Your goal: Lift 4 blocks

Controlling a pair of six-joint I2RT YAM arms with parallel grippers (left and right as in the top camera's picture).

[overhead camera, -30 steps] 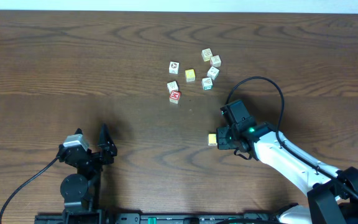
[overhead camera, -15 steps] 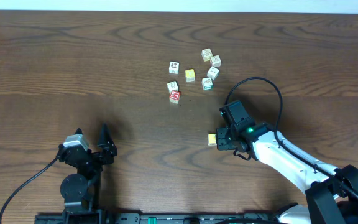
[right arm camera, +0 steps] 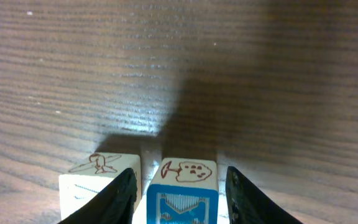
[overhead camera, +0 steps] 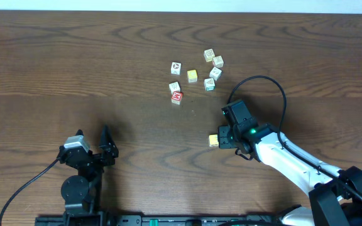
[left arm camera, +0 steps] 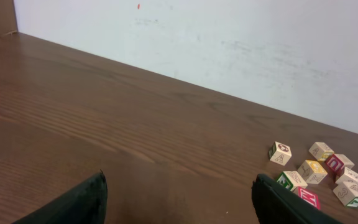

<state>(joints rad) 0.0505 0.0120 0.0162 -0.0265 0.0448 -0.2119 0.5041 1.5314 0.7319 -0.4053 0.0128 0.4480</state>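
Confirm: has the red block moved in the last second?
No. In the overhead view the red block still sits directly below the whitish cube, on the same spot of the table.

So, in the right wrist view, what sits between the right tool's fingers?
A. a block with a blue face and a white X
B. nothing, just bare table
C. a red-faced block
A: the right tool straddles the blue-faced block, whose white X faces the wrist camera.
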